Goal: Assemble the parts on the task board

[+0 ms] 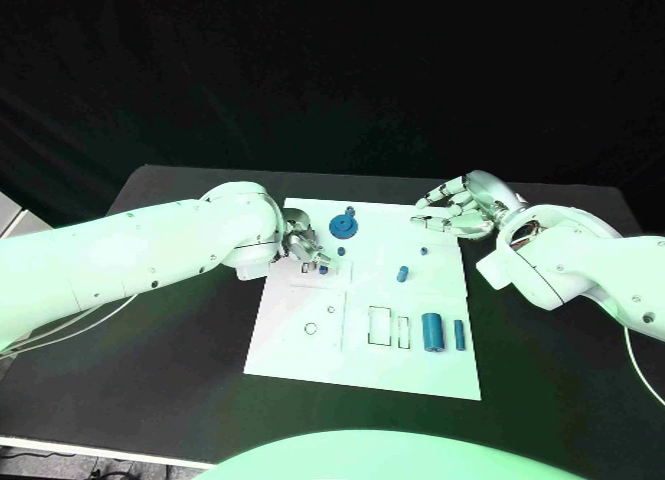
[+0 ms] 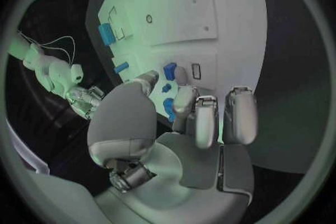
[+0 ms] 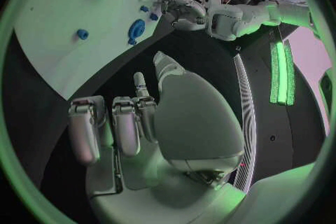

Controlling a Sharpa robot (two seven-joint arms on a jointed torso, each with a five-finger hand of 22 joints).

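The white task board (image 1: 364, 345) lies mid-table. A blue gear-like part (image 1: 344, 228) stands near its far edge. My left hand (image 1: 303, 246) hovers just beside it over small blue parts (image 2: 170, 71). The thumb and one finger (image 2: 181, 89) reach out with a small blue piece (image 2: 168, 107) between them; whether they pinch it is unclear. Two blue cylinders (image 1: 435, 332) lie near the front right. More small blue pieces (image 1: 401, 272) sit mid-board. My right hand (image 1: 455, 208) hangs at the board's far right corner, its fingers (image 3: 126, 126) curled in on nothing.
Outlined slots (image 1: 380, 326) and a small ring (image 1: 312, 327) mark the board's front half. The black table (image 1: 174, 380) lies bare on both sides of the board. Cables (image 1: 44, 335) trail off the left edge.
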